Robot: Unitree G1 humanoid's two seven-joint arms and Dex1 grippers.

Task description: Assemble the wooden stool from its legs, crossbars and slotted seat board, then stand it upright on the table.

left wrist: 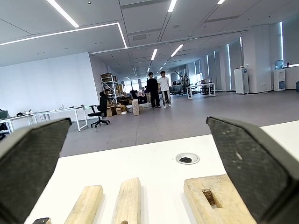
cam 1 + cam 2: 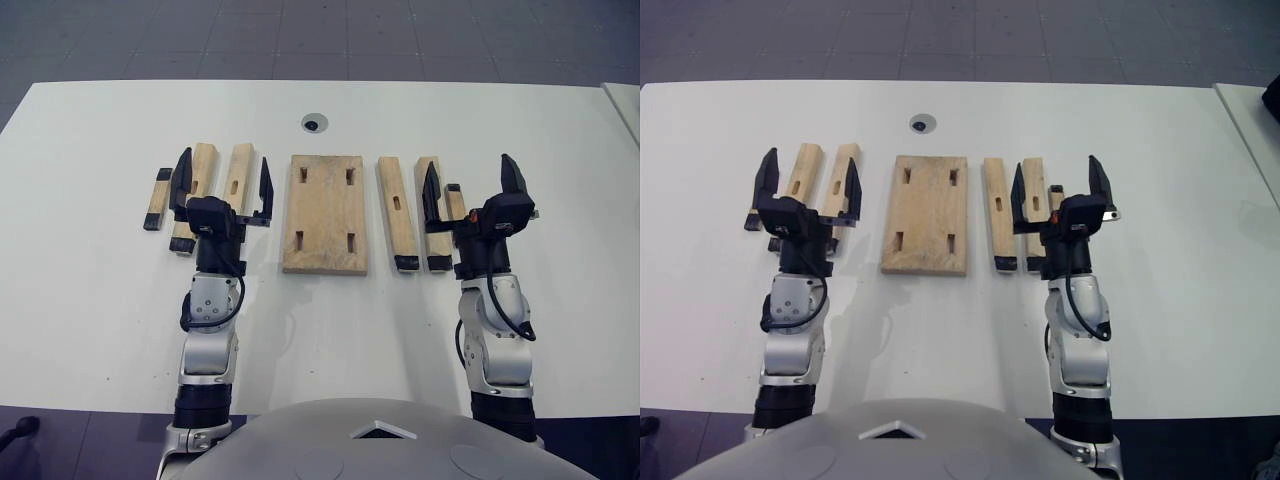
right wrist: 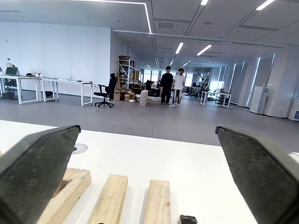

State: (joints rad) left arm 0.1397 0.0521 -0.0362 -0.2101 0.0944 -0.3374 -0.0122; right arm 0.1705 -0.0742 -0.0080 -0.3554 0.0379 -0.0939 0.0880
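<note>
You've got the board (image 2: pixel 324 213) flat on the table (image 2: pixel 90 300), dead centre, with the hole (image 2: pixel 314 123) behind it. Left of the board comes the inner left leg (image 2: pixel 238 175), near it but apart. Next out is the outer left leg (image 2: pixel 203 165), and the left crossbar (image 2: pixel 158 198) lies farthest out. To the right it runs the same way: inner right leg (image 2: pixel 396 210), outer right leg (image 2: pixel 1036 185), then the right crossbar (image 2: pixel 454 200) just beside that. All the pieces lie side by side, running away from you. Your left gripper (image 2: pixel 225 157) hangs over the two left legs. Your right gripper (image 2: pixel 469 162) is over the outer right leg and right crossbar.
</note>
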